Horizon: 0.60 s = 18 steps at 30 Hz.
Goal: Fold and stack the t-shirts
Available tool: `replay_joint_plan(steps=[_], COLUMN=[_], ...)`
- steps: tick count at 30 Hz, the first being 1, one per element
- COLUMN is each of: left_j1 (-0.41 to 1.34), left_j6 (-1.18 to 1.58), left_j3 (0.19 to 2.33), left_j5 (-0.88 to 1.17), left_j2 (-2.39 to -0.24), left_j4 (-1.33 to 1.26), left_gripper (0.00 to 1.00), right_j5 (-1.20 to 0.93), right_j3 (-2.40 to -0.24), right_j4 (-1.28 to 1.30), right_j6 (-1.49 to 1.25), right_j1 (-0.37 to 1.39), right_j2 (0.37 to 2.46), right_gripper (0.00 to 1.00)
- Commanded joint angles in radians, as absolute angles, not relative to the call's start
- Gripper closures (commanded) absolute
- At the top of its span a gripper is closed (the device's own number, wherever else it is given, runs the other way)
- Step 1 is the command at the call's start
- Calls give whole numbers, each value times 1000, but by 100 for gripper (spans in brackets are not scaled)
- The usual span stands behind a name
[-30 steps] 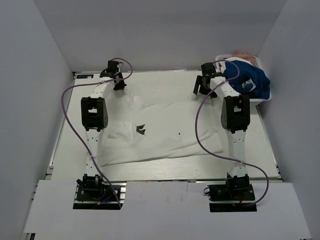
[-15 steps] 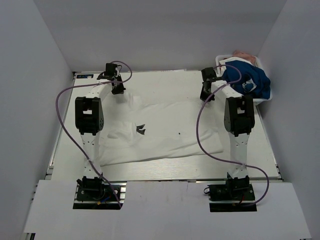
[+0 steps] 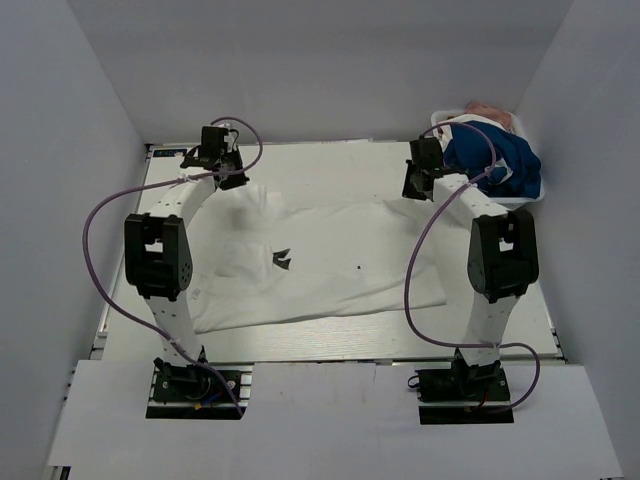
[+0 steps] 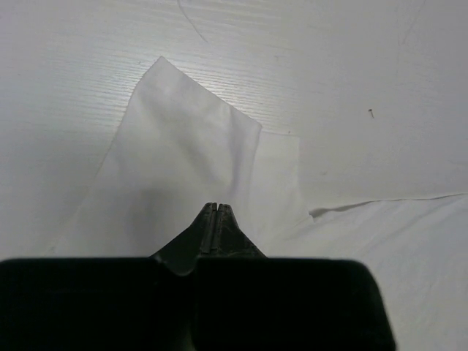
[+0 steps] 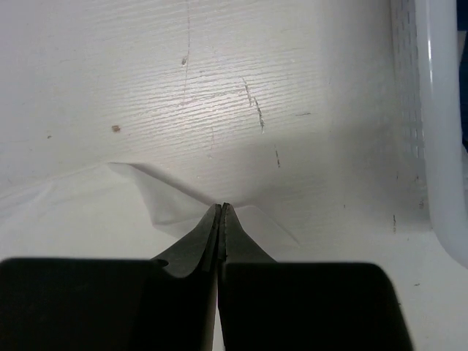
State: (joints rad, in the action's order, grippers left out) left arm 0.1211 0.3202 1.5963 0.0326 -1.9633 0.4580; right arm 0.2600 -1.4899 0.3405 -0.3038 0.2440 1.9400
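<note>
White t-shirt [image 3: 330,270] flat on table, left jaws and right jaws empty; blue t-shirt [image 3: 505,160] heaped in basket [image 5: 441,131].

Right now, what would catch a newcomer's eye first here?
A white t-shirt with a small black print lies spread across mid-table. The left gripper and right gripper hover over its far side, jaws shut. A blue t-shirt is heaped in a white basket at the far right corner.

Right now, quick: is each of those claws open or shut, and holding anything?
Left gripper: closed, holding nothing, above a sleeve of the white t-shirt.
Right gripper: closed, holding nothing, above the same shirt's edge.
</note>
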Motion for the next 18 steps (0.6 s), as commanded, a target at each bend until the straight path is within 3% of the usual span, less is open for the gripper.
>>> replay_joint_plan(steps=[1,2,4,6,7,12,18], left_j1=[126,126,126,126,126,126,126], left_j6=[324,333,333,333,315,269,268], left_j3=[1610,1644,1788,1906,2030,2354,2303], left_j5=[-6,-24,-73,-103,-113,-104,-137], left_j2=[-1888,-1945,-2027,-2173,-2224,-2460,-2500], left_j4=[434,461,526,636,697,799,755], left_gripper=[100,67,37,18,14,14,17], right_j5=[281,275,267,275,282,299,308], right_j3=[-1457,-1454,-1480,-1499,-1515,-1519,-1542], right_j4=[258,253,265,294,304,301,316], right_j6=[-281,-281,-276,-279,-278,-268,-262], right_j1=[247,247,244,247,245,244,242], right_j2=[1876,1884,1899,1925,1928,1944,1967], right_gripper=[100,100,100,100,100,100,100])
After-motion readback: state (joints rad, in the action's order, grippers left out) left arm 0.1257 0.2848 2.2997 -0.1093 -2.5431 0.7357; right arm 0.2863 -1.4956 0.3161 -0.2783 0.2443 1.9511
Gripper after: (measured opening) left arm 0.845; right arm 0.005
